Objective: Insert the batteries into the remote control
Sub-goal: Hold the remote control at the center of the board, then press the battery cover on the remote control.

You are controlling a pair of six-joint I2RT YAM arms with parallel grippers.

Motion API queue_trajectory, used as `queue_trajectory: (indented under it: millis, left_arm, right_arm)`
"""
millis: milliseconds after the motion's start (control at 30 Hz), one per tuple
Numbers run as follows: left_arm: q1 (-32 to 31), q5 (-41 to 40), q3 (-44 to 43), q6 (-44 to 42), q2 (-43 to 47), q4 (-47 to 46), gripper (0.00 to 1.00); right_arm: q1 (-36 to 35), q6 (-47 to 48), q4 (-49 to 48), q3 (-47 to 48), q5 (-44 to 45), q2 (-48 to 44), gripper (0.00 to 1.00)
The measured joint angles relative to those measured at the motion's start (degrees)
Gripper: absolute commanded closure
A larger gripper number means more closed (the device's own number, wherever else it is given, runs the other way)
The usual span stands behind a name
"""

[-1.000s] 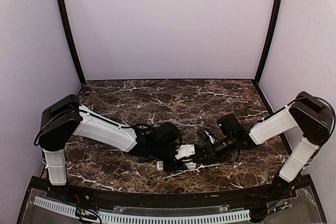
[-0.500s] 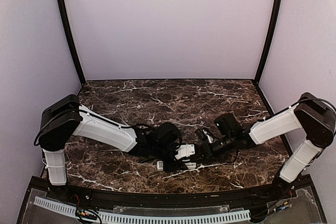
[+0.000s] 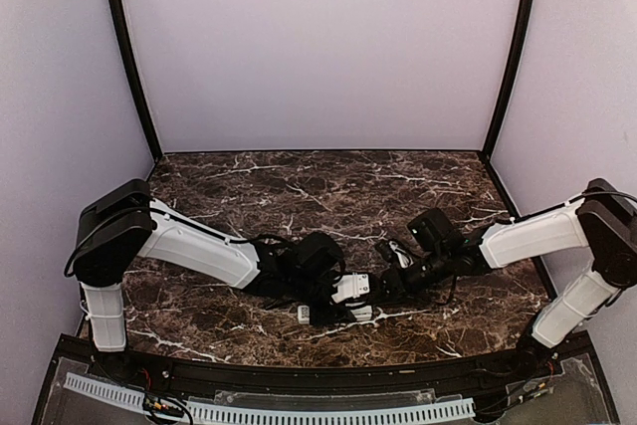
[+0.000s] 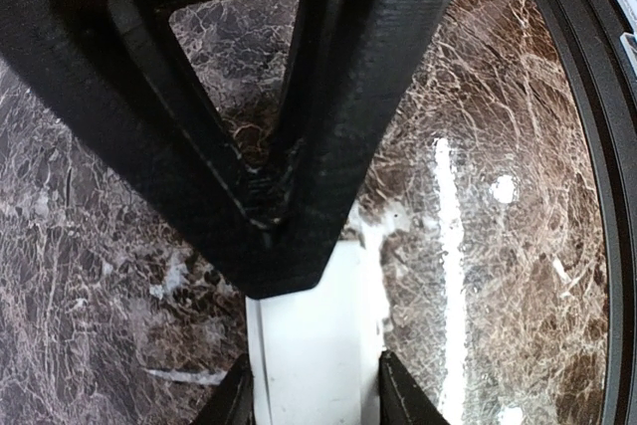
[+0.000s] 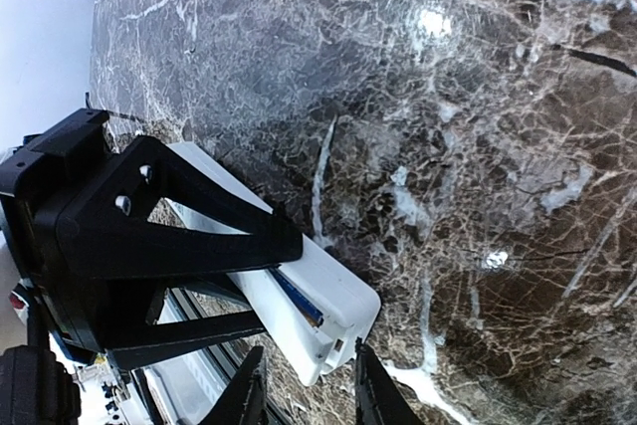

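The remote control (image 3: 350, 289) is a white bar held level just above the marble near the front middle. My left gripper (image 4: 317, 385) is shut on it, one finger against each long side. In the right wrist view the remote control (image 5: 343, 296) shows its open recess, where a blue battery (image 5: 296, 298) lies lengthwise. My right gripper (image 5: 309, 353) is open, its fingertips (image 5: 368, 385) standing apart on either side of the remote's end corner. The black frame of the left gripper (image 5: 149, 236) covers the far half of the remote.
The small white piece (image 3: 304, 314) beside the left gripper is an end of the held remote. The table's black front rail (image 3: 318, 380) runs close in front of both grippers. Lilac walls enclose the sides and back.
The right arm's elbow has swung outward to the right while its gripper stays at the remote's end, and its jaws have parted. The left arm and the remote have not moved.
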State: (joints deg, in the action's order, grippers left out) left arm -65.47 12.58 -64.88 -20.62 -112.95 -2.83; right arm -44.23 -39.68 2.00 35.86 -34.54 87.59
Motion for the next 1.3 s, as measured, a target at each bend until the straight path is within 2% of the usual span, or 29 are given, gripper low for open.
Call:
queue_trajectory:
  millis: [133,200,600,1000,1300]
  left_arm:
    - [0.00,0.00,0.00,0.00,0.00,0.02,1.00]
    - [0.00,0.00,0.00,-0.02,0.00,0.04,0.96]
    - [0.00,0.02,0.00,0.00,0.00,0.22,0.63]
    - [0.00,0.13,0.02,0.11,-0.02,1.73,0.47]
    - [0.00,0.22,0.02,0.52,-0.02,1.77,0.42]
  right_arm:
    - [0.00,0.66,2.40,1.05,1.20,-0.13,0.70]
    - [0.00,0.94,3.54,1.22,1.77,-0.17,0.68]
    - [0.00,0.02,2.25,0.94,1.14,-0.11,0.66]
    - [-0.74,-0.24,-0.85,0.28,0.85,3.58,0.65]
    - [-0.87,-0.46,-1.99,-0.15,0.87,3.65,0.65]
